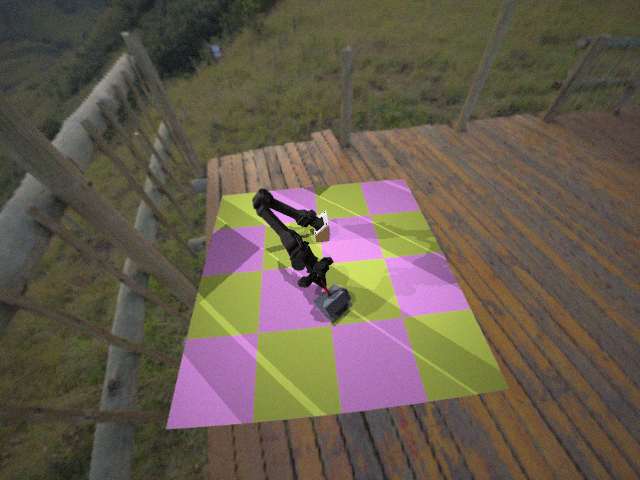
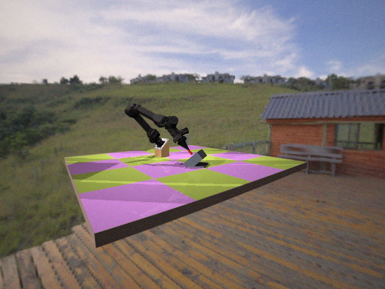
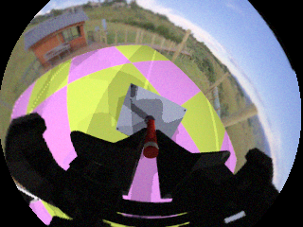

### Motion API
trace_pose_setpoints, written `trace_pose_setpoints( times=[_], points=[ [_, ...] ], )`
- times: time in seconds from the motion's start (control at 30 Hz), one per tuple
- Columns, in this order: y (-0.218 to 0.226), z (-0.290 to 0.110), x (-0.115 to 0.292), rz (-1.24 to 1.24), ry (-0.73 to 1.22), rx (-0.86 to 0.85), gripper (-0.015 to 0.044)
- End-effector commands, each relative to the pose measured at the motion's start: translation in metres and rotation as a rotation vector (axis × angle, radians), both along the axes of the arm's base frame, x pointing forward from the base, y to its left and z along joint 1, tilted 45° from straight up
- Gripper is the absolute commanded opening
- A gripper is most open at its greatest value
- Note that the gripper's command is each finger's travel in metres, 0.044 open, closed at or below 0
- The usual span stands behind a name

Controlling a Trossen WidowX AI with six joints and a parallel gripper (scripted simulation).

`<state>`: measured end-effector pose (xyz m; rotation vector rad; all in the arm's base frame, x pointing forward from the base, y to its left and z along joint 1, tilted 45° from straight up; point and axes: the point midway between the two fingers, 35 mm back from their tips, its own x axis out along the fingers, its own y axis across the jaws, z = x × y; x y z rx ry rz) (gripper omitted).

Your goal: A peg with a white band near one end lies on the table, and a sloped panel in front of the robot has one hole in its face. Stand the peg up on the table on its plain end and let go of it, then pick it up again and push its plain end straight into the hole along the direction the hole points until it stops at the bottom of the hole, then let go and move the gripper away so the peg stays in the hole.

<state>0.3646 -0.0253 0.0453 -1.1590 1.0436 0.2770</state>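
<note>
My gripper (image 1: 324,283) (image 2: 188,149) (image 3: 151,138) is shut on the red peg (image 1: 326,290) (image 2: 190,152) (image 3: 151,130), which slants down toward the grey sloped panel (image 1: 337,304) (image 2: 195,159) (image 3: 167,113). The white band (image 3: 151,144) is at the peg's near end in the wrist view. The peg's far, plain end meets the panel face at the dark hole (image 3: 149,117). It looks at or just inside the mouth. The peg covers part of the hole, and how deep the end sits cannot be told. The fingers are just above the sloped face.
The panel stands on the pink and green checkered table (image 1: 294,372) (image 2: 130,198). The arm's base is on a wooden block (image 1: 322,235) (image 2: 161,152) with a white top, behind the gripper. Dark shadows fall across the panel face and the table.
</note>
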Motion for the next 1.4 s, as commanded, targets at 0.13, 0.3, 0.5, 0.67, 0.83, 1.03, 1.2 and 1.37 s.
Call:
trace_pose_setpoints(
  times=[0.13,0.3,0.5,0.67,0.83,1.03,1.2,1.37],
  points=[
    [0.0005,0.0014,-0.0002,0.001,-0.002,0.0,0.0],
    [0.0005,0.0014,-0.0002,0.001,-0.002,0.0,0.0],
    [0.0008,0.0009,-0.0008,0.001,-0.002,0.0,0.0],
    [0.0012,0.0,-0.0018,0.001,-0.002,0.0,0.0],
    [0.0013,-0.0008,-0.0026,0.001,-0.002,0.0,0.0],
    [0.0007,-0.0028,-0.0023,0.001,-0.002,0.0,0.0],
    [0.0002,-0.0047,-0.0018,0.001,-0.002,0.0,0.0],
    [-0.0003,-0.0069,-0.0005,0.001,-0.002,0.0,0.0]
  ],
)
